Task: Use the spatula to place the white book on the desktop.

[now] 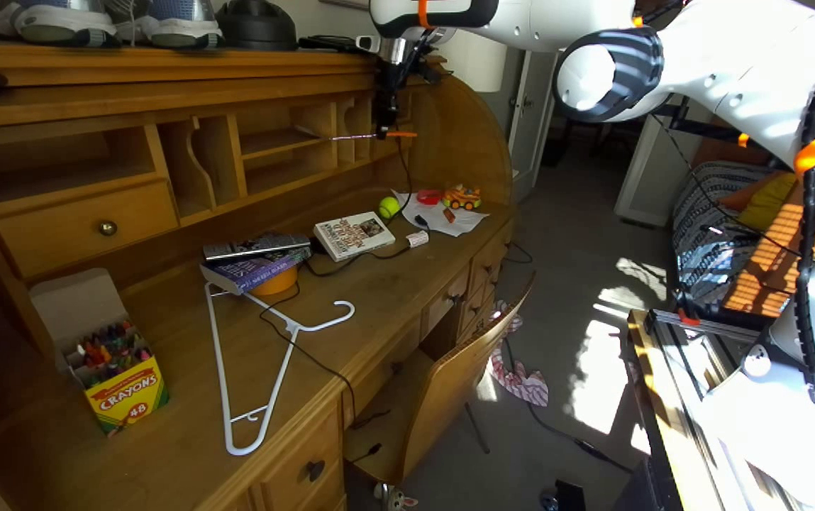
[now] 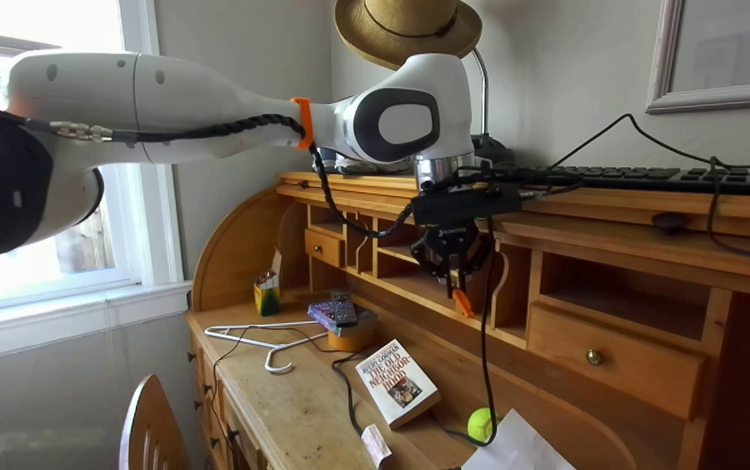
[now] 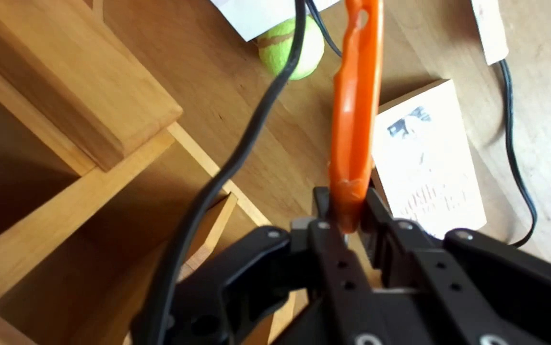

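Note:
The white book (image 1: 355, 236) lies cover up on the honey-brown desktop (image 1: 329, 348), in front of the cubbies. It also shows in an exterior view (image 2: 397, 382) and in the wrist view (image 3: 428, 163). My gripper (image 1: 384, 133) is high above the desktop, in front of the cubby shelves and above the book. Its fingers are closed around the orange handle of the spatula (image 1: 401, 134), also seen in the wrist view (image 3: 356, 115). The spatula's thin shiny part points away along the shelves in an exterior view; in the wrist view it is mostly hidden by the fingers.
A tennis ball (image 2: 481, 424), paper (image 2: 518, 447) and toy car (image 1: 462, 197) lie near the book. A dark blue-purple book (image 1: 254, 270) with a remote, a white hanger (image 1: 294, 330) and a crayon box (image 1: 123, 387) stand farther off. A black cable (image 3: 241, 153) hangs beside the gripper.

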`<state>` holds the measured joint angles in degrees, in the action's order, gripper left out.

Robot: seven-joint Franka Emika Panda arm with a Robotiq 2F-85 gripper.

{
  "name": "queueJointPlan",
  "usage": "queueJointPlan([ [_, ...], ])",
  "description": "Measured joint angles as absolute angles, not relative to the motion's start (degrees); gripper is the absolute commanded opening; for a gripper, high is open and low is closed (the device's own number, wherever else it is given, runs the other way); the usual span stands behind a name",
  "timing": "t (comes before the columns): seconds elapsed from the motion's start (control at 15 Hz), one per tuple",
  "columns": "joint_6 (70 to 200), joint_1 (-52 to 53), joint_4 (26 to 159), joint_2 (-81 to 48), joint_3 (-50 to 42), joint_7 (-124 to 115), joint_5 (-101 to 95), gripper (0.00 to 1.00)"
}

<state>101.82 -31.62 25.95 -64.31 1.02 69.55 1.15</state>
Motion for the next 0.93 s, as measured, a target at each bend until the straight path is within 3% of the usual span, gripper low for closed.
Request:
queueJointPlan([
  [0.93, 95.9, -33.5, 26.2, -64.7, 1.0, 94.0, 1.2, 0.05],
])
